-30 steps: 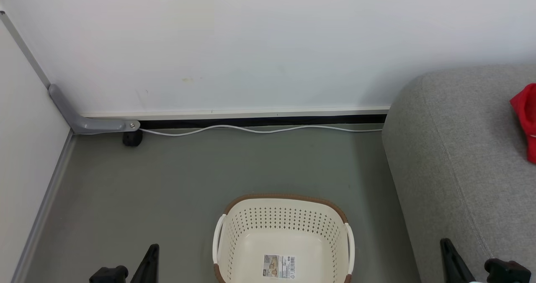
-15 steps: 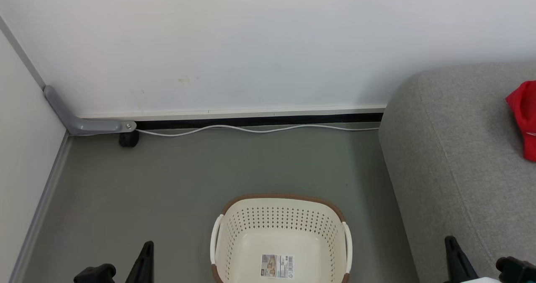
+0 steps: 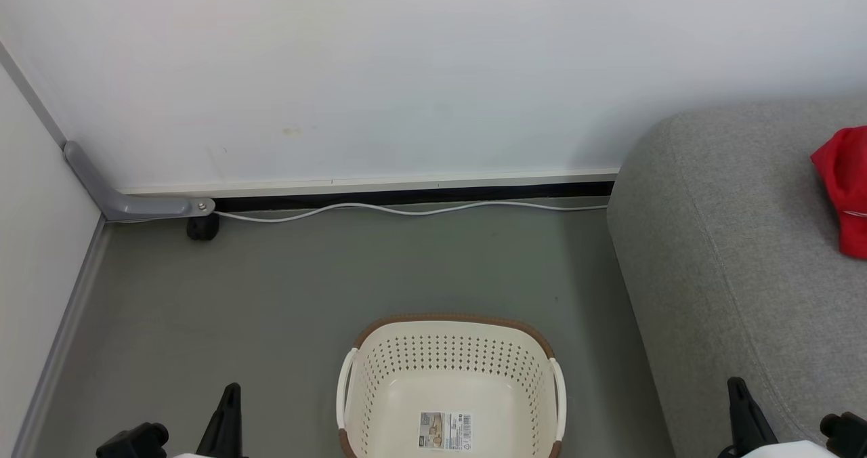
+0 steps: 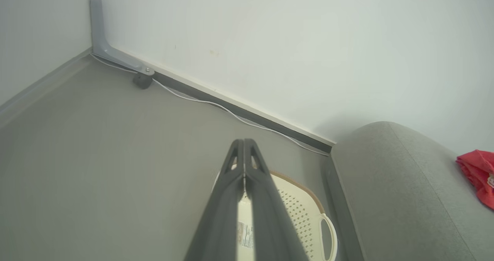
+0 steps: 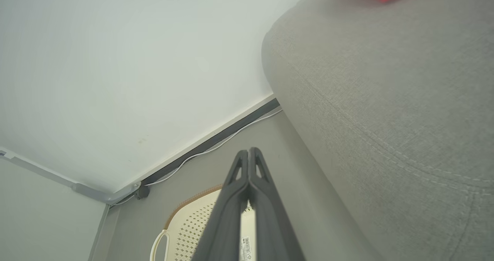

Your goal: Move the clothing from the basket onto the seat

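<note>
A white wall is taking up the head view from 9 through 12 to 2 o'clock, meeting a second pale wall at the corner near 9 o'clock. Below it, a grey-green floor is spreading across the middle of the view.

The grey sofa is filling the side from 2 to 5 o'clock, its rounded end facing the floor and a stitched seam running down its upholstery.

The laundry basket is standing on the floor at 6 o'clock, near the sofa's end but apart from it. Its brown rim is curving over cream perforated sides and a white handle is showing on each side. Its pale bottom is showing around a barcode sticker.

The red clothing is lying bunched on top of the sofa at 3 o'clock, cut off by the edge of the view and well apart from the basket.

A grey metal bracket is running down the corner and along the foot of the wall at 9 o'clock. A small black block is sitting just under its end. A thin white cable is trailing from there along the dark skirting to the sofa.

The left gripper is hanging over the floor at 7 o'clock, just left of the basket, its two dark fingers pressed together with nothing between them. The right gripper is hanging at 5 o'clock beside the sofa's front, its fingers likewise pressed together and holding nothing.
</note>
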